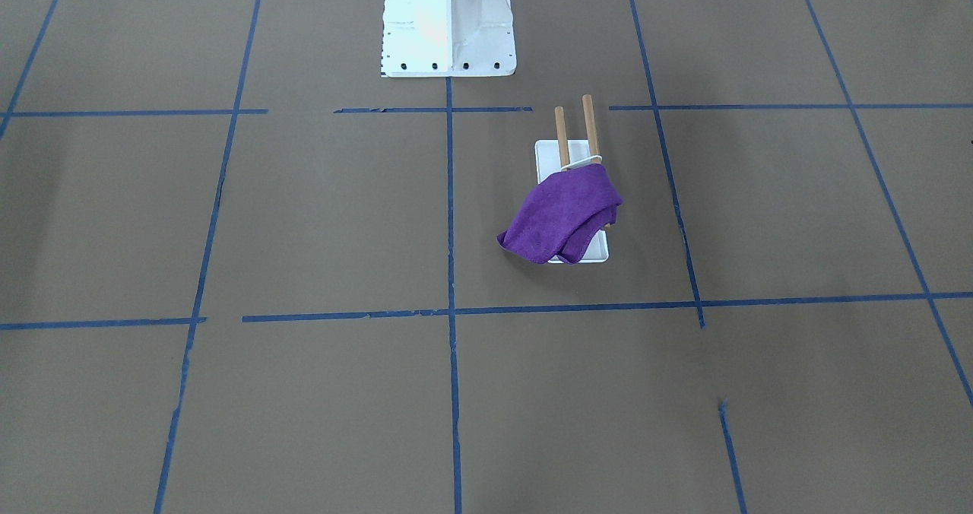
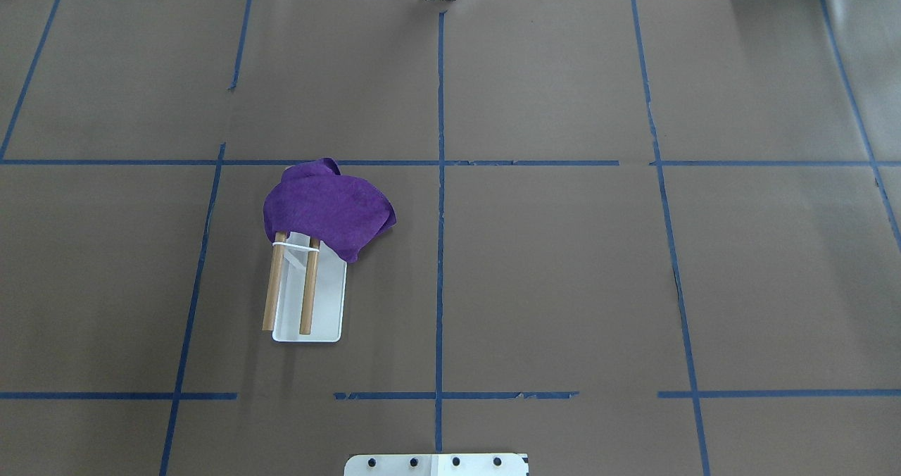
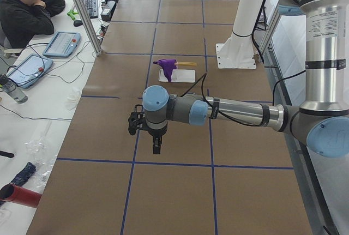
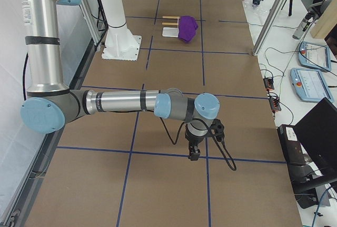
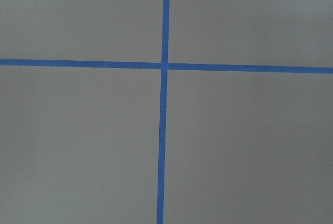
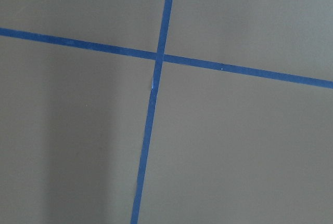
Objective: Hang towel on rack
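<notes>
You see a brown table [image 1: 304, 217] marked into squares by blue tape [image 5: 165, 130]. The rack [image 2: 325, 300] stands on the robot's left half of the table, near the centre tape line. Its flat white base [image 1: 575, 150] rests on the table, with two wooden rods [image 2: 306, 289] running side by side above it. A purple towel [image 2: 327, 208] is bunched over the ends of the rods that point away from the robot. One fold droops off the side of the base onto the table. The rod ends nearer the white pedestal [image 1: 447, 23] are bare.

Both arms are stretched out well above the table, well apart from the rack. The left pincer [image 3: 156, 148] points down near a tape line, and so does the right pincer [image 4: 194, 155]. Each shows only in a side view, so you cannot tell how wide either one stands. Both wrist cameras show only table and crossing tape.
</notes>
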You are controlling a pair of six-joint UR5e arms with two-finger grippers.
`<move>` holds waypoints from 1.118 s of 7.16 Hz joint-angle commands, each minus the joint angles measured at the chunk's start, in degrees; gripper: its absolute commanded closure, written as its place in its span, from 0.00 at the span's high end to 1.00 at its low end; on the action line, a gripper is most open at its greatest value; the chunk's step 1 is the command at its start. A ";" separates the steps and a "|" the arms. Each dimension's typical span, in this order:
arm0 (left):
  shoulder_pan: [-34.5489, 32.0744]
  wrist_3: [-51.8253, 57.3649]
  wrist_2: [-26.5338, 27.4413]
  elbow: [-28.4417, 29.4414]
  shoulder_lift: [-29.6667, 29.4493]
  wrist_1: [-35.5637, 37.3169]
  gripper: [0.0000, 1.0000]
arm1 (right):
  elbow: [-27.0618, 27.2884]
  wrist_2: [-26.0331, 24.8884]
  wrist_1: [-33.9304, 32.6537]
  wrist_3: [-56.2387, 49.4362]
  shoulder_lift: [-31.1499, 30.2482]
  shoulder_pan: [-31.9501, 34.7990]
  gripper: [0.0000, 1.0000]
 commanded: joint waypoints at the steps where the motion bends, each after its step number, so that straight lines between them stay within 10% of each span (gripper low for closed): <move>1: -0.04 0.32 0.06 0.44 0.19 0.06 1.00 | 0.02 0.00 0.00 0.01 0.00 0.02 1.00; 8: 0.05 0.23 0.06 -0.53 1.42 -0.03 1.00 | -0.60 0.00 2.81 0.01 -0.35 -0.06 1.00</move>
